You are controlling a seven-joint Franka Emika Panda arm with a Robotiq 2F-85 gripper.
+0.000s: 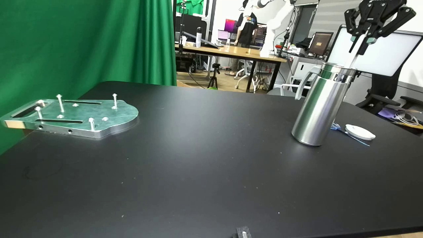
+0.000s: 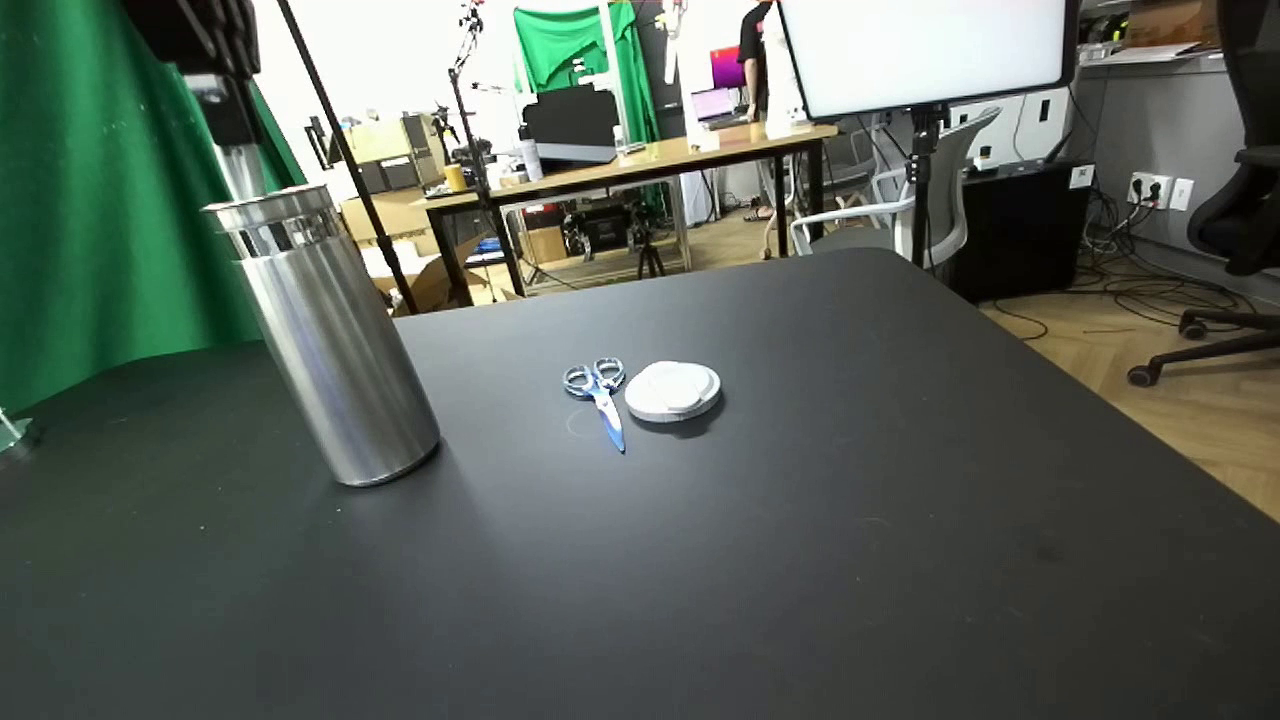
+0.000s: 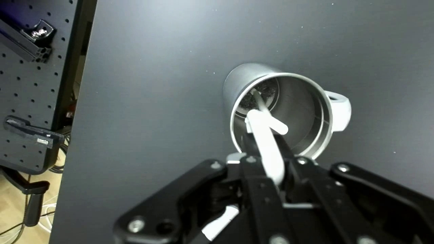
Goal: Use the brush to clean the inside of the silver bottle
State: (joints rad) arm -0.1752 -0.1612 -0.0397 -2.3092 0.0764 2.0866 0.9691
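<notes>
Centrally, the brush (image 3: 268, 149), its lower part inside the silver bottle (image 1: 321, 109): a white handle stands above the rim, and a thinner shaft slants down within the mouth. From my remote station I cannot tell whether its tip touches floor or wall; the bristles are not discernible. I judge the bottle upright on the worktop (image 2: 800, 560), reading its lean in both exterior views as a lens effect. Foreseeable faults: a hard sideways sweep could tip the bottle, since I see nothing bracing it; pressure against the wall could make the slim handle pivot or slip, only its upper part being held; too deep a plunge could bring the end effector (image 1: 357, 49) down onto the rim. This end effector is clamped on the brush, its jaws parted, as I judge, by no more than the handle's thickness; its fingertips stand above the mouth, near the rim but apart from it in both exterior views. Outward: scissors (image 2: 606, 403) and, just beside them, a white disc (image 2: 673, 391), both apart from the bottle; farther off, a metal plate with pegs (image 1: 84, 110).
</notes>
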